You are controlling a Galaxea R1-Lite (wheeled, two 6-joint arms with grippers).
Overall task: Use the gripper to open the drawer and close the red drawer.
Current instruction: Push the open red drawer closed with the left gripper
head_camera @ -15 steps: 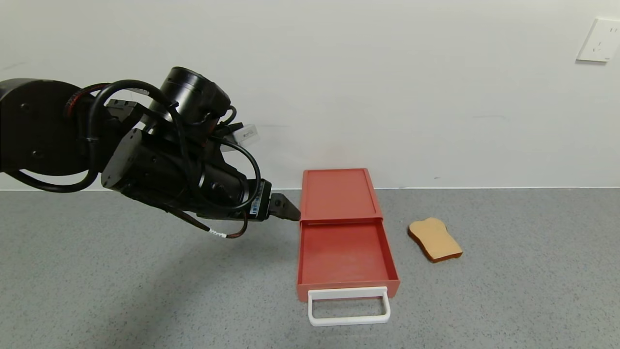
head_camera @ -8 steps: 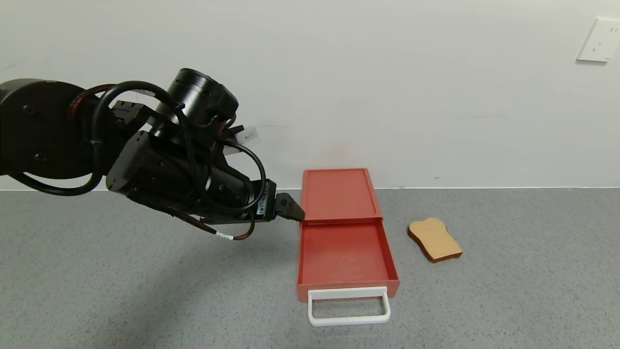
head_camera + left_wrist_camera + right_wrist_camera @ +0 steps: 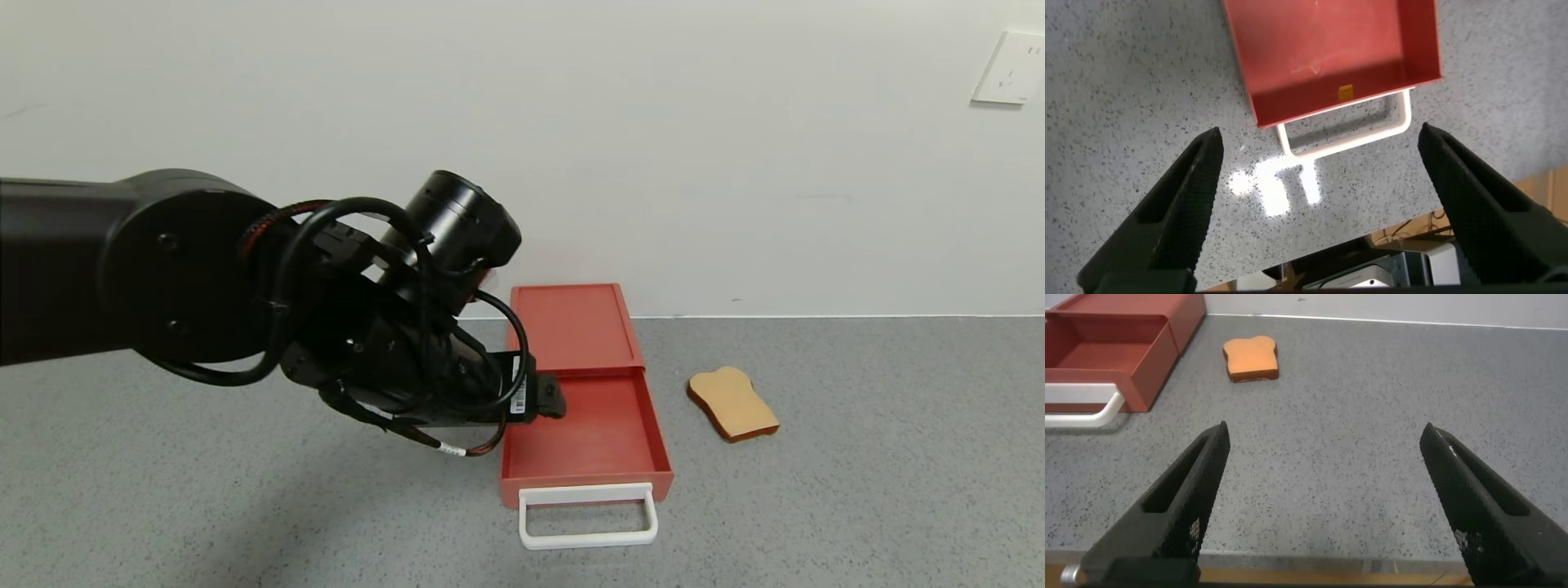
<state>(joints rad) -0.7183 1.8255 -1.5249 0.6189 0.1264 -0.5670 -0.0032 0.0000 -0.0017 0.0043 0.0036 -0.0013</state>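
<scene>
The red drawer (image 3: 584, 433) stands pulled out of its red case (image 3: 571, 327), with its white loop handle (image 3: 588, 537) toward me. My left gripper (image 3: 551, 398) hovers over the left part of the open tray, above the table. In the left wrist view the left gripper (image 3: 1320, 139) is open and empty, looking down on the drawer's front (image 3: 1331, 49) and handle (image 3: 1339, 145). My right gripper (image 3: 1324, 430) is open and empty well above the table, off to the right of the drawer (image 3: 1110, 355); it is out of the head view.
A tan toast-shaped slice (image 3: 732, 403) lies on the grey table to the right of the drawer; it also shows in the right wrist view (image 3: 1251, 358). A white wall stands close behind the case. A wall socket (image 3: 1011, 67) is at the upper right.
My left arm has swung right and nearer to me. Its gripper has gone from beside the case's left edge to over the open tray. The drawer has not moved.
</scene>
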